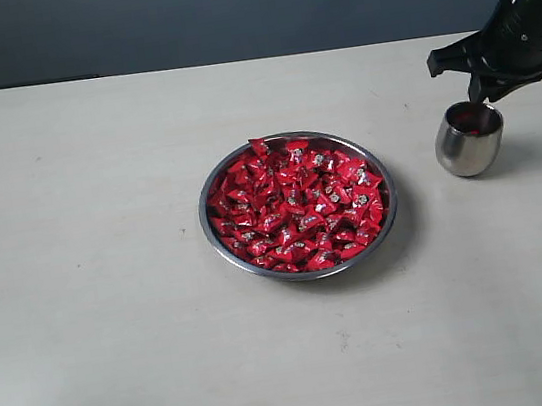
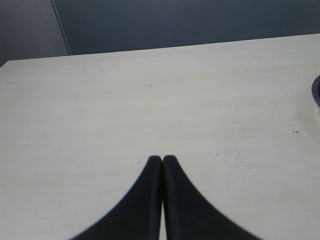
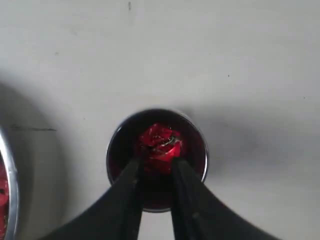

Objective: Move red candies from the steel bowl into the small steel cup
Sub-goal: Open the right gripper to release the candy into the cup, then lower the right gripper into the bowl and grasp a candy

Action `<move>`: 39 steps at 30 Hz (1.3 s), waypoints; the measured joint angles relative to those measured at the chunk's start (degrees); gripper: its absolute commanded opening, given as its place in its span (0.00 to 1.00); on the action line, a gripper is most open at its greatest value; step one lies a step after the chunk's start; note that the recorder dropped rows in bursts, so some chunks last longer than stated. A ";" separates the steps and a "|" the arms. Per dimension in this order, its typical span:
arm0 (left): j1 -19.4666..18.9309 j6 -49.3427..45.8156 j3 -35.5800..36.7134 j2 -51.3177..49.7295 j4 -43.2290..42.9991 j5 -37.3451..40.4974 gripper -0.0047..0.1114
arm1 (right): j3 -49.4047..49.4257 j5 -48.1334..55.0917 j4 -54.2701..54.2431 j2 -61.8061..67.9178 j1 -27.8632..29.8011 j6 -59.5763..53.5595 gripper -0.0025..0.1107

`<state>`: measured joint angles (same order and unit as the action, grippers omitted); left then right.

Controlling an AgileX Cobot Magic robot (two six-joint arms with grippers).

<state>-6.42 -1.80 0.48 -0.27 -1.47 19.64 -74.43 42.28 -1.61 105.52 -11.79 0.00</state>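
Hovering directly above the small steel cup (image 1: 465, 158), the right end effector (image 3: 156, 167) points its two tapered black fingers (image 3: 125, 200) down at the cup's mouth. The fingers stand partly apart with a clear gap between the tips, and nothing is clamped in that gap. One red candy (image 3: 160, 142), crinkled and glossy, shows inside the cup just beyond the tips. Whether the tips touch it cannot be told. The cup is a rounded, handleless vessel of brushed steel with a dark interior. It stands upright on the right side of the table (image 1: 114, 306), near the steel bowl (image 1: 203, 217) but apart from it. The bowl is wide, shallow and round, polished bright, with a thin rim, and it sits at mid-table. It is filled almost to the rim with red candies (image 1: 297, 204), small pieces in shiny foil-like wrappers carrying tiny silver-white marks, heaped at random. The table surface is pale, matte and smooth, with a few faint scuffs. The left end effector (image 2: 162, 159) has its black curved fingers pressed together tip to tip, holding nothing, above bare table surface.
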 measured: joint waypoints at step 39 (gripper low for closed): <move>0.00 0.00 0.00 0.00 0.00 0.00 0.04 | -25.10 8.37 -14.74 20.40 -17.65 -19.87 0.29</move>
<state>-6.42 -1.80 0.48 -0.27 -1.47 19.64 -99.54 50.65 -16.35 125.92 -29.44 -19.87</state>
